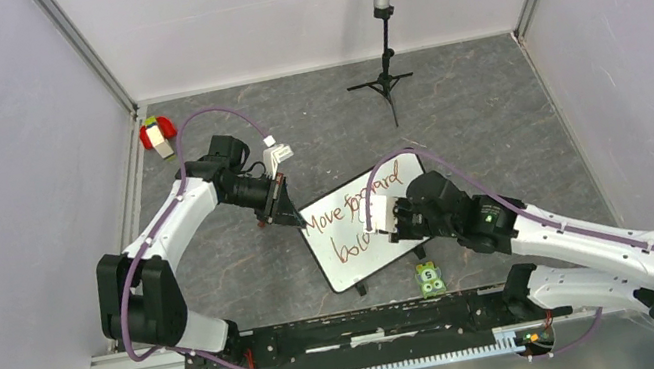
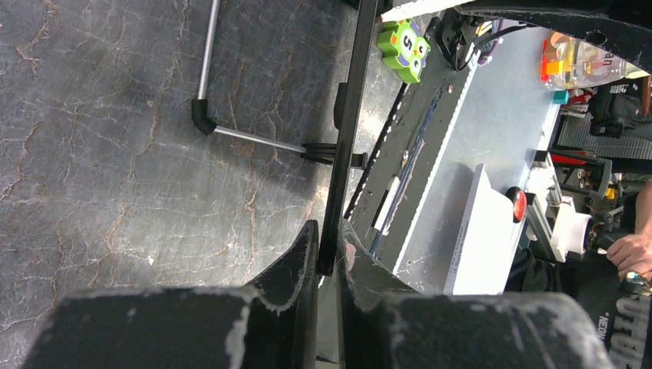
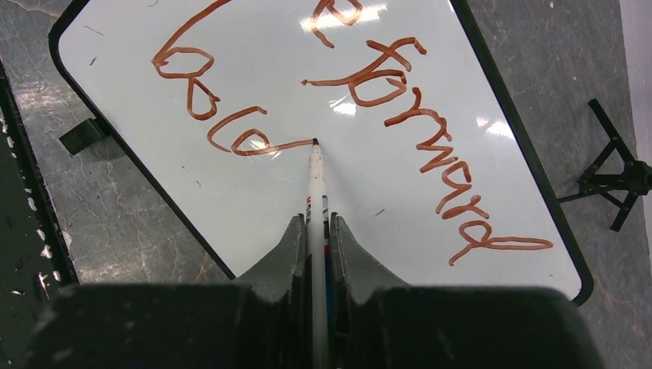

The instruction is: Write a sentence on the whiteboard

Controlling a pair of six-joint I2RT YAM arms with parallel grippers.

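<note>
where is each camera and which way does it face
top external: above, behind the bases, looking down; both arms show.
left wrist: looks along the left gripper, shut on the whiteboard rim.
right wrist: looks past the right gripper, along the marker, at the sentence.
shared: top and left wrist show the green toy.

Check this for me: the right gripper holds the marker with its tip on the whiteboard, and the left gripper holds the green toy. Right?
No. The left gripper is shut on the black rim of the whiteboard, not the green toy, which lies free nearby; the left wrist view shows it. The right gripper does hold the marker, tip on the board.
</note>
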